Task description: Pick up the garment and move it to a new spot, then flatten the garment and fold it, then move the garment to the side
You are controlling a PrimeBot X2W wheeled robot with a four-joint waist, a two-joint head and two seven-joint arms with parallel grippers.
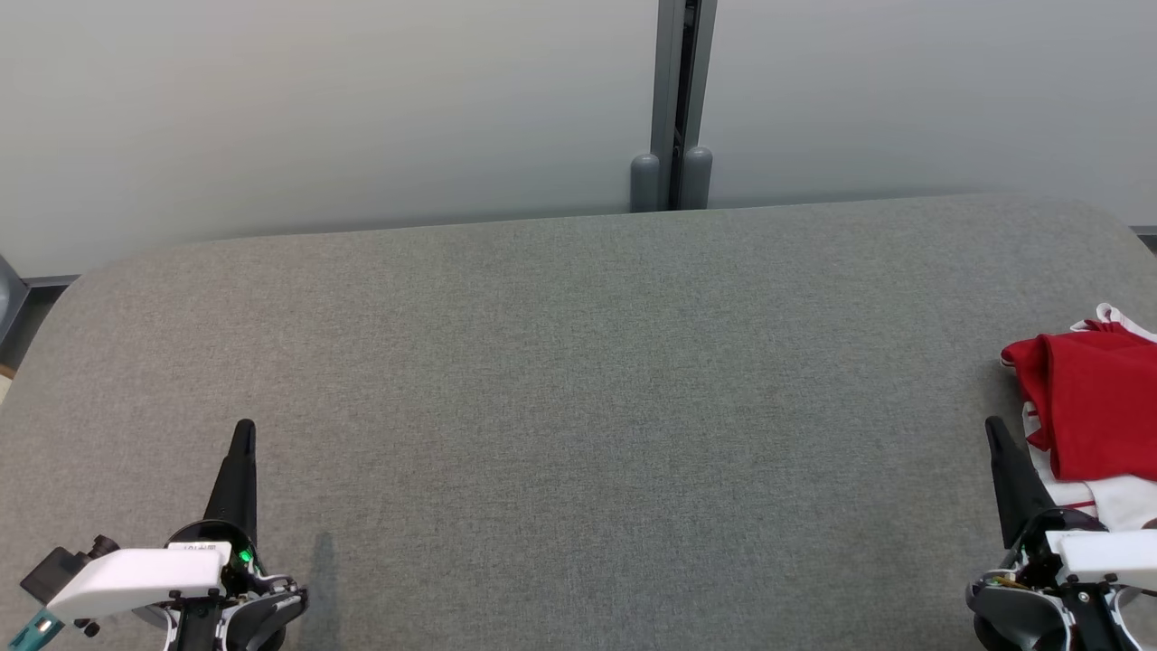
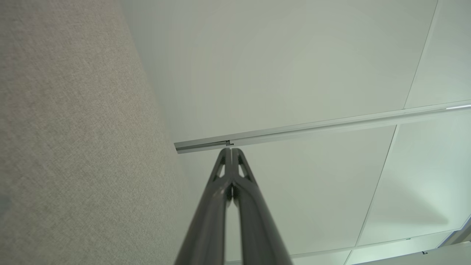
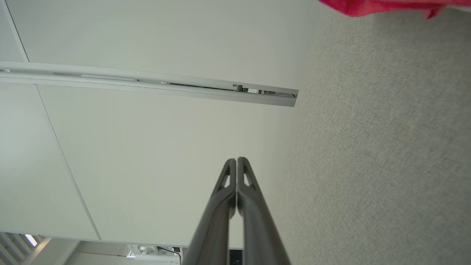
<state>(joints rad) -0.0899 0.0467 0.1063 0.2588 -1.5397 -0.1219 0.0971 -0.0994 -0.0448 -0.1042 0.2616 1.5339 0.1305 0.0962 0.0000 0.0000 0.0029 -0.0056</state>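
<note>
The grey fabric-covered tabletop [image 1: 578, 407] spans the head view from side to side, and its 2 far corners are rounded. Behind its far edge stand 2 pale wall panels [image 1: 316, 117]. A grey metal post [image 1: 682, 90] joins them, rising from behind the middle of that edge.

The garment [image 1: 1094, 407], red with white parts, lies bunched at the right edge of the tabletop, nearer the near right corner than the far one. Its red cloth is folded over the white, and the edge of the view cuts part of it off.

The right gripper [image 1: 994, 429] sits by the near right corner with its 2 dark fingers pressed together, pinching nothing. Its tip is just beside the garment's left side. In the right wrist view the closed tips stand apart from the red cloth.

The left gripper [image 1: 244, 432] sits by the near left corner over bare fabric, its 2 fingers also pressed together and empty. A small green light [image 1: 244, 554] glows at its wrist.
</note>
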